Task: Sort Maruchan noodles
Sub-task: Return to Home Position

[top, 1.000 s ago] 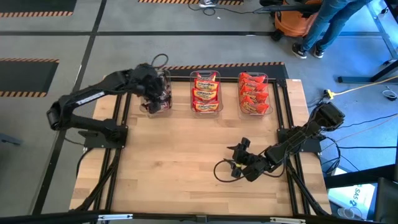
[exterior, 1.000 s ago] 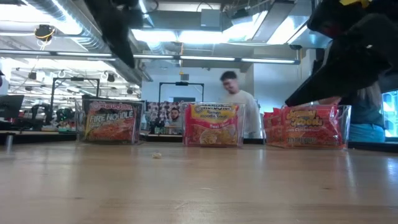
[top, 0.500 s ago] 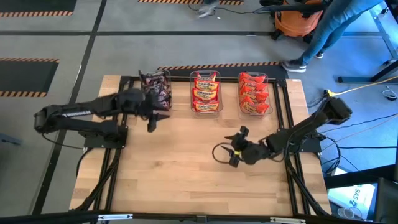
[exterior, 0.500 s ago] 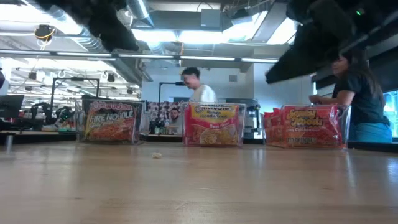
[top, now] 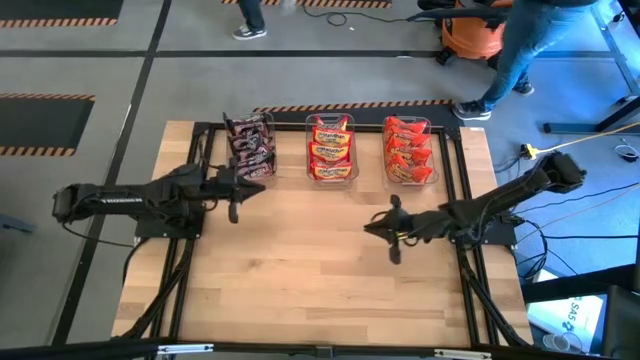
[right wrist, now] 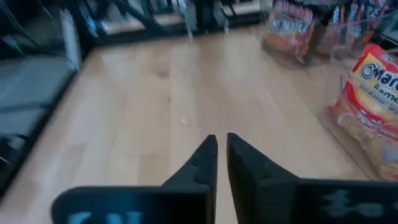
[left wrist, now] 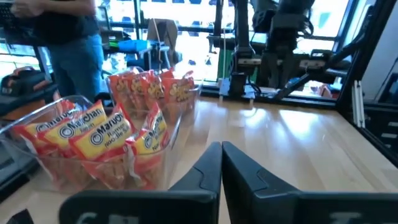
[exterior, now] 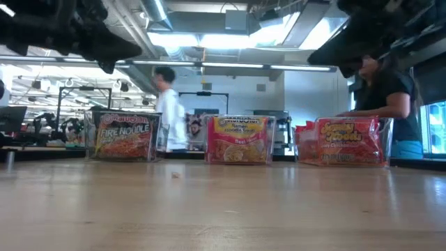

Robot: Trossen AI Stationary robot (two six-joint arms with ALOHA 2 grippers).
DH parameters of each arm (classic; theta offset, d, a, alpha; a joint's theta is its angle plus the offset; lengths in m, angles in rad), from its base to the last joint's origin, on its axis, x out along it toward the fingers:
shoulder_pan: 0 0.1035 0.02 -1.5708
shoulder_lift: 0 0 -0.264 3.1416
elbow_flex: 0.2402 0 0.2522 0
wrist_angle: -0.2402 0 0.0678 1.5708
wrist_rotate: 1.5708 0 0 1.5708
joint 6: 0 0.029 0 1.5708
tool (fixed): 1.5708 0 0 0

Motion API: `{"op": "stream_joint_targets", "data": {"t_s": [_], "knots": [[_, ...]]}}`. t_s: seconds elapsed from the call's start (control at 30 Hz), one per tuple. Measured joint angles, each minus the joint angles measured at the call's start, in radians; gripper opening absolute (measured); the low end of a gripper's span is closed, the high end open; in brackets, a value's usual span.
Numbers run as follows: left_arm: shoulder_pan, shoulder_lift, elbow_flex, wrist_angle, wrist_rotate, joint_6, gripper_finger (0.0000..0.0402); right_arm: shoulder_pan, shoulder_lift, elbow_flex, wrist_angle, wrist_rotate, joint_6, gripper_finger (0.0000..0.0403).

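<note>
Three clear bins stand in a row at the table's far edge. The left bin (top: 250,148) holds dark Maruchan noodles packets (exterior: 124,136), the middle bin (top: 331,148) orange-yellow ones (left wrist: 93,140), and the right bin (top: 408,150) red ones (exterior: 341,141). My left gripper (top: 255,188) hovers shut and empty just near of the dark bin. My right gripper (top: 372,228) hovers shut and empty over the table's middle right, near of the red bin. In both wrist views the shut fingertips, left (left wrist: 221,149) and right (right wrist: 221,144), have nothing between them.
Bare wooden tabletop (top: 300,270) fills the near half. A small crumb (exterior: 175,174) lies near of the bins. Black frame rails (top: 462,200) run along the table's sides. People stand and walk beyond the far edge (exterior: 167,104) and at the right (exterior: 390,97).
My left gripper has drawn back out of the dark bin toward the near edge, levelled out and shut empty. My right gripper has gone a little toward the far edge, its arm stretching out flat, and has shut empty. The packets stay in their bins.
</note>
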Motion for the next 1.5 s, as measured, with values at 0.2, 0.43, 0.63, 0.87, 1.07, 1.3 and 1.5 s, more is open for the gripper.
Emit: {"op": "stream_joint_targets", "data": {"t_s": [0.2,0.43,0.63,0.87,1.07,1.3,1.5], "knots": [[0.0,-0.094,-0.07,0.033,-0.001,0.0,0.0007,-0.039,-0.191,-0.199,0.194,-0.059,0.001,0.0013],[0.0,-0.141,-0.089,0.043,-0.002,0.004,0.0003,-0.197,-0.392,-0.336,0.244,-0.265,0.007,0.0004],[0.0,-0.14,-0.089,0.038,-0.001,0.004,0.0003,-0.322,-0.563,-0.414,0.24,-0.344,0.006,0.0001],[0.0,-0.164,-0.124,0.048,-0.001,0.017,0.0002,-0.372,-0.796,-0.468,0.11,-0.334,0.018,0.0002],[0.0,-0.262,-0.213,0.102,-0.039,-0.026,0.0006,-0.371,-0.969,-0.468,0.001,-0.321,0.01,0.0002],[0.0,-0.408,-0.213,0.001,-0.041,-0.074,0.0001,-0.372,-1.101,-0.466,-0.174,-0.148,0.029,0.0002],[0.0,-0.475,-0.213,-0.05,0.003,-0.02,0.0004,-0.371,-1.106,-0.467,-0.154,-0.152,0.022,0.0002]]}}
